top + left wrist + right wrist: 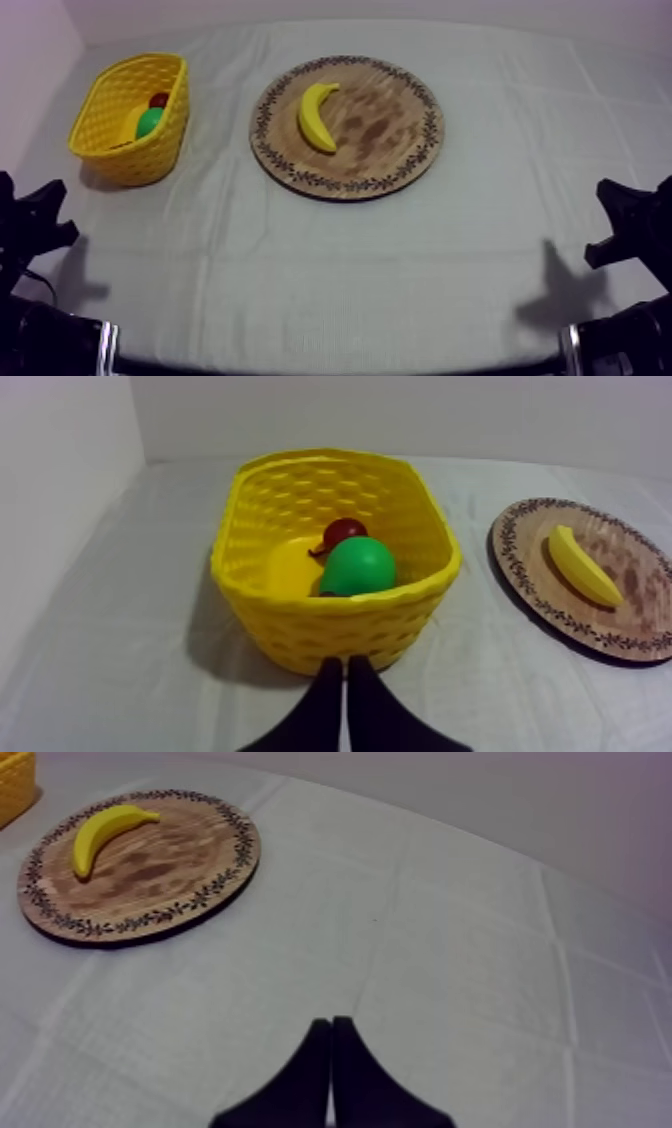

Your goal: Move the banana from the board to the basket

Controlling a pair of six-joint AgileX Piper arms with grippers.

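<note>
**Left claw [345, 663] and right claw [332, 1020] closed, empty; banana [318, 117] not picked**

Both claws have their fingers pressed together into a narrow wedge, with nothing between them. They sit low at the lower left and lower right of the top view, well apart from the work. The banana lies on the left half of the wooden board [390, 135], centre frame. The yellow basket [100, 105], upper left, holds a green fruit [150, 123] and a small red fruit [159, 100]. Judgement: nothing done; reach, grasp, carry and drop all remain.
</note>
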